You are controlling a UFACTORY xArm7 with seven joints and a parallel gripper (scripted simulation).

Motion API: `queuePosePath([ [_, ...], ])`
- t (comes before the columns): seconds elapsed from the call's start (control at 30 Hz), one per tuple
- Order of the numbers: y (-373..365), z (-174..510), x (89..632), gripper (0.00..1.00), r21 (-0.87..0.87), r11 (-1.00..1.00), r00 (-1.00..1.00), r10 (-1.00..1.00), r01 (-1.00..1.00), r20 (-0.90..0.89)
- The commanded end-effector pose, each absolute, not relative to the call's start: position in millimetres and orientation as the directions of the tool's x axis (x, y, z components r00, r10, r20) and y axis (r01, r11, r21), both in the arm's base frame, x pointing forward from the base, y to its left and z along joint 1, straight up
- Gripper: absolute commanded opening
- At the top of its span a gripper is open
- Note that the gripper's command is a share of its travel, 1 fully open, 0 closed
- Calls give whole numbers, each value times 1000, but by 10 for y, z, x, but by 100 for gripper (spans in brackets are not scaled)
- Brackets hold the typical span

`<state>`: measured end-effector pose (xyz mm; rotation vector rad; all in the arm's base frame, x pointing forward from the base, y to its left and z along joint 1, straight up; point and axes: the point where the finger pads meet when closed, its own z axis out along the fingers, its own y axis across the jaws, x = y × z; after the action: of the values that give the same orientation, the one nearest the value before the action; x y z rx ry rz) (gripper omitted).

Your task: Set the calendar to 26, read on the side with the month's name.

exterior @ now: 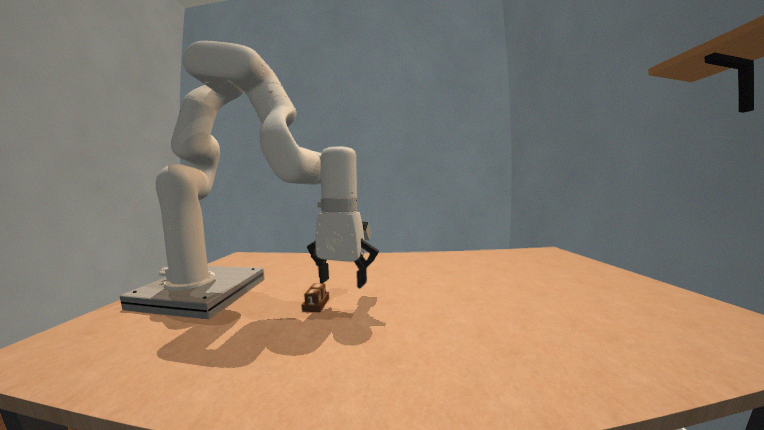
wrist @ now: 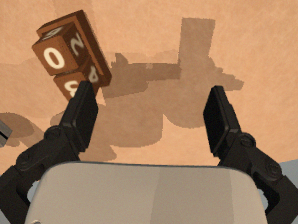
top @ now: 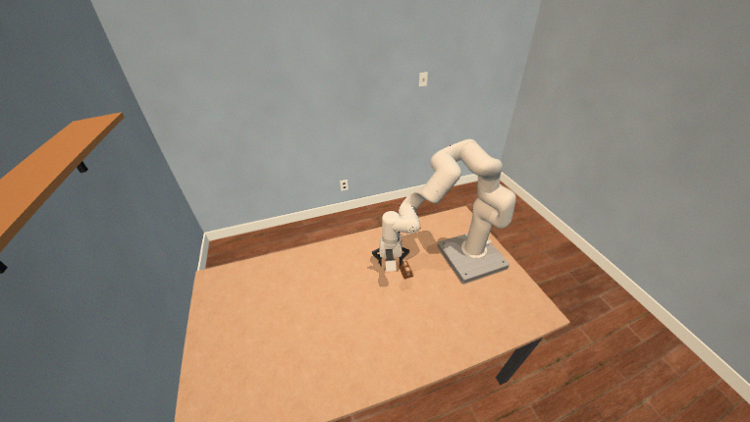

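Observation:
The brown tray [top: 409, 275] [exterior: 311, 308] [wrist: 94, 44] rests on the table with two brown cubes side by side in it. In the wrist view one cube [wrist: 54, 59] shows a white 0 and, on its right face, a 2. The other cube [wrist: 64, 84] shows part of a curved digit and another digit at its right; the left finger partly hides it. In the exterior view a 1 shows on the near end. The month's name cannot be made out. My gripper [exterior: 342, 284] [wrist: 151, 97] is open and empty, above and to one side of the tray.
The robot's grey base plate [top: 474, 260] [exterior: 187, 299] stands on the table [top: 294, 335] [exterior: 481, 347], on the tray's other side from the gripper. The arm's shadow falls beside the tray. A wooden shelf [top: 47, 157] [exterior: 711, 50] is on the wall, far from the arm.

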<state>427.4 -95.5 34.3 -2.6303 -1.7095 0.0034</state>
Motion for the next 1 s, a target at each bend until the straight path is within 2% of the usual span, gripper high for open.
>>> queuePosePath([
  [0.0, -1092, 341, 4299, 100, -1, -430, 430, 903, 903, 0],
  [0.23, -1195, 330, 4307, 100, -1, -607, 607, 795, 795, -1],
  [0.97, -1384, 310, 4321, 100, -1, -607, 607, 795, 795, -1],
])
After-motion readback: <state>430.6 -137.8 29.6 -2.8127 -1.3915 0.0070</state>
